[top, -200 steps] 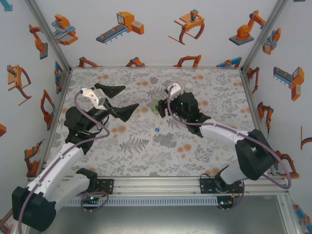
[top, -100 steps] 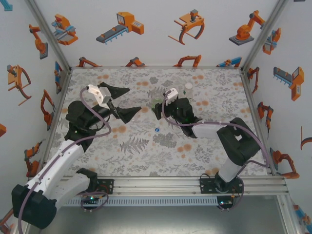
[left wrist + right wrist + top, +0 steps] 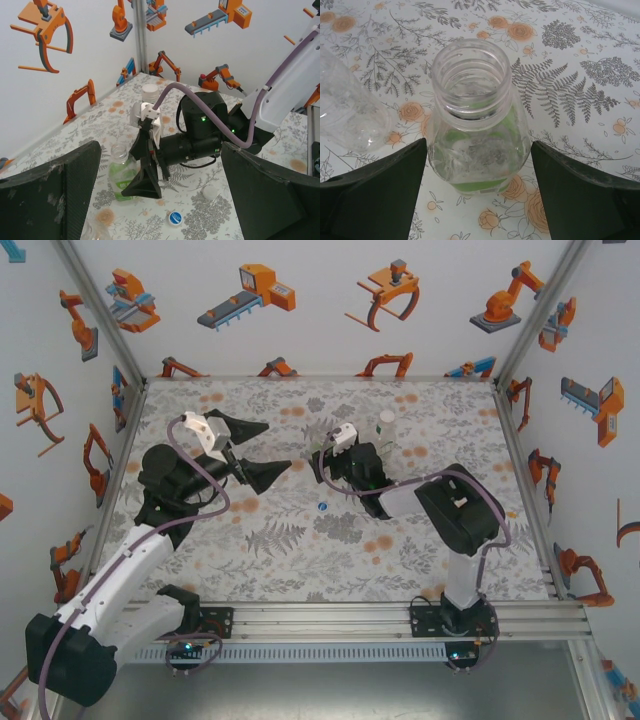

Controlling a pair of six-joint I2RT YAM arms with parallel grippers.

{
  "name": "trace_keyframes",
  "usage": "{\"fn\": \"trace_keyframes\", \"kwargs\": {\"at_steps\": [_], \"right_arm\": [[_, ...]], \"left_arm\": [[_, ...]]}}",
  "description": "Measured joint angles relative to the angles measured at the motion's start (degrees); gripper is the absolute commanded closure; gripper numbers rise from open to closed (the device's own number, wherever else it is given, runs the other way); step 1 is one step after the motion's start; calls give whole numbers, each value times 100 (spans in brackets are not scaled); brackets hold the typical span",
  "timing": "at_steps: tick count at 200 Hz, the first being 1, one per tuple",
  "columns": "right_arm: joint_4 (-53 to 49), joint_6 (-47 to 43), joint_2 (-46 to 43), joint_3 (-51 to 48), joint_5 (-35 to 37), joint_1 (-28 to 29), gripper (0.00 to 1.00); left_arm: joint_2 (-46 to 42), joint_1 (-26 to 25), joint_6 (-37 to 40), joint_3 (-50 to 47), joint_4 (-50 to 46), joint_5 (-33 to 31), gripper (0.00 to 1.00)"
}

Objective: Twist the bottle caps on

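on the left side of the flowered table (image 3: 300, 570), the left arm reaches forward from its base with the elbow raised, and the left gripper (image 3: 278, 446) hangs above the surface with its jaws spread wide and nothing between them, pointing to the middle. nearer the front lies the blue cap (image 3: 174, 218); it carries a white mark too small to read. the bottle with the green label (image 3: 475, 125) stands upright just behind it, mouth open, and no writing on the label can be read. the right arm is folded, forearm low, and the right gripper (image 3: 477, 147) has one finger close on each side of this bottle; if they press it i cannot tell. a colourless bottle (image 3: 345, 115) lies beside.
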Motion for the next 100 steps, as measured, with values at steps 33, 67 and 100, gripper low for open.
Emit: {"fn": "trace_keyframes", "kwargs": {"at_steps": [33,67,100], "right_arm": [[39,-33,28,2,17,-4,34],[118,-50,59,15,15,-7,33],[153,-50,221,114,9,-15,34]], "left_arm": [[44,-2,20,39,-96,17,3],[63,-7,46,63,-188,20,3],[63,-11,109,66,-280,20,3]]}}
